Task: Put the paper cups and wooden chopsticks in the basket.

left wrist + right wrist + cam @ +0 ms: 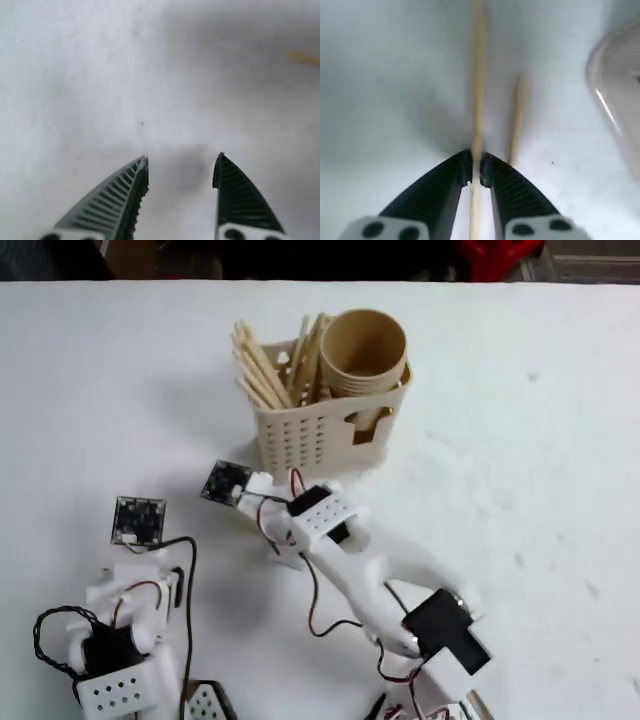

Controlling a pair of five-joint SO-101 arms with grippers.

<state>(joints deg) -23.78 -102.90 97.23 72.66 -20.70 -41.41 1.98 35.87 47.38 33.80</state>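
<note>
Wooden chopsticks (265,365) and stacked paper cups (362,350) already sit in the basket (325,435) at 12 o'clock on the table (520,440). The left gripper (181,159) hangs spread, holding nothing. The right gripper (475,167) pinches 1 chopstick (478,75), its ends cut off; a 2nd chopstick (518,115) lies just beside. Both likely remain to go in.

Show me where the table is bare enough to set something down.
Bare table right of the basket, and left of it beyond the left arm. Crowded before the basket: the right pincer grips a chopstick there.
</note>
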